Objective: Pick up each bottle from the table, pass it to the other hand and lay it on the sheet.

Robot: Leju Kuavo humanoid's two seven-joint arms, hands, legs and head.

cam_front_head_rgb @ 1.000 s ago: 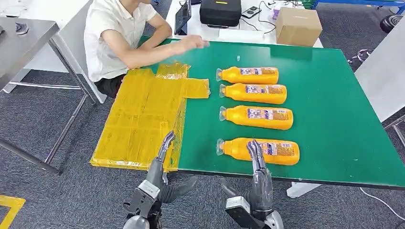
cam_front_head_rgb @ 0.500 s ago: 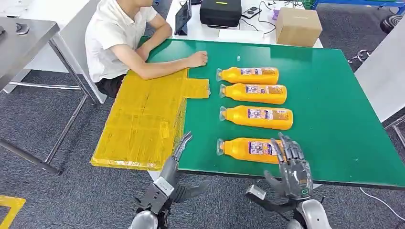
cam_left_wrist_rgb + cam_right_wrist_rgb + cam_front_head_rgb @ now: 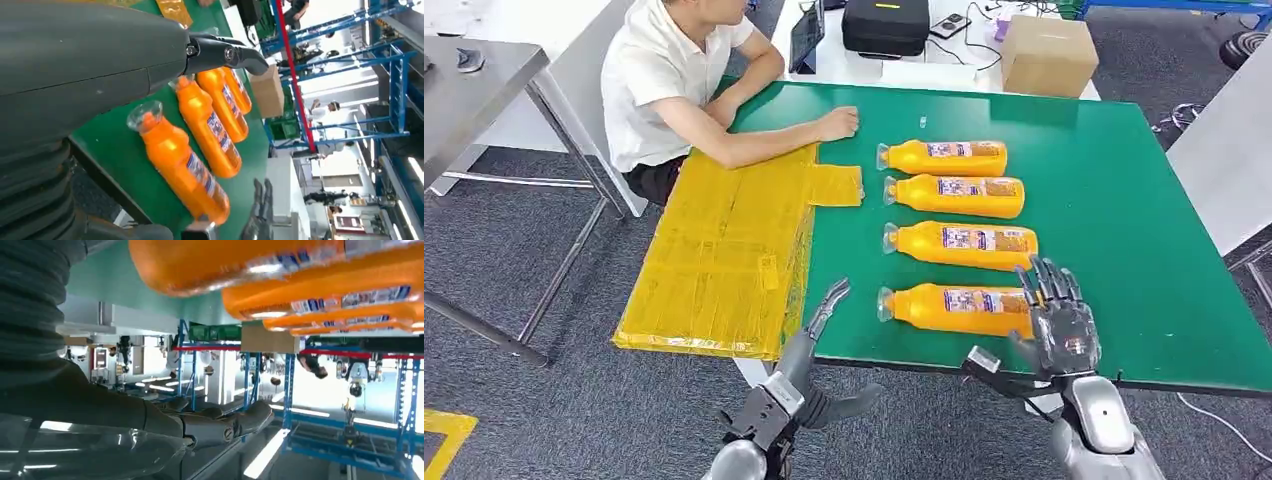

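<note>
While 4 full orange bottles lie on the green worktop, the right hand, spread and empty, hovers by the nearest bottle, probably heavy, stiff and slick, best gripped mid-body.

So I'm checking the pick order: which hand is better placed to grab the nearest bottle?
The right hand. It is raised with its fingers spread at the base end of the nearest bottle. The left hand is at the table's near edge, next to the yellow sheet, short of the bottle's cap.
</note>
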